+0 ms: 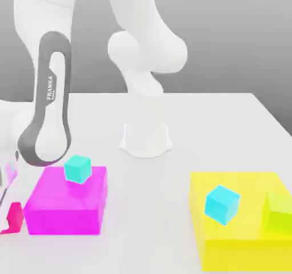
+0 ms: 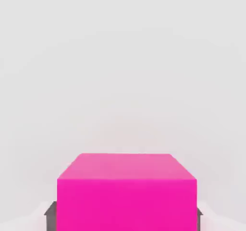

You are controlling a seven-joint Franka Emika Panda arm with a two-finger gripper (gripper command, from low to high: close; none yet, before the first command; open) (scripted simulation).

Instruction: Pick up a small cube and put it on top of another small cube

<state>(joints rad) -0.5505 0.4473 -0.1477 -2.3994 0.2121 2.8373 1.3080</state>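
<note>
At the exterior view's left edge, beside the large magenta block (image 1: pixel 64 215), I am pinching the small pink cube (image 2: pixel 127 203) between both sides of my claw (image 2: pixel 127 220). The small lime-green cube (image 1: pixel 279 212) is sitting on the large yellow block (image 1: pixel 236 254), near a cyan cube (image 1: pixel 222 204).

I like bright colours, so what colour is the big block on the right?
Yellow, seen best in the exterior view.

One yellow block (image 1: pixel 242 254) bears one lime-green cube (image 1: pixel 279 213) and one cyan cube (image 1: pixel 222 205); well apart from it are one magenta block (image 1: pixel 64 222), one pink cube (image 1: pixel 15 217) and a second cyan cube (image 1: pixel 77 169).
</note>
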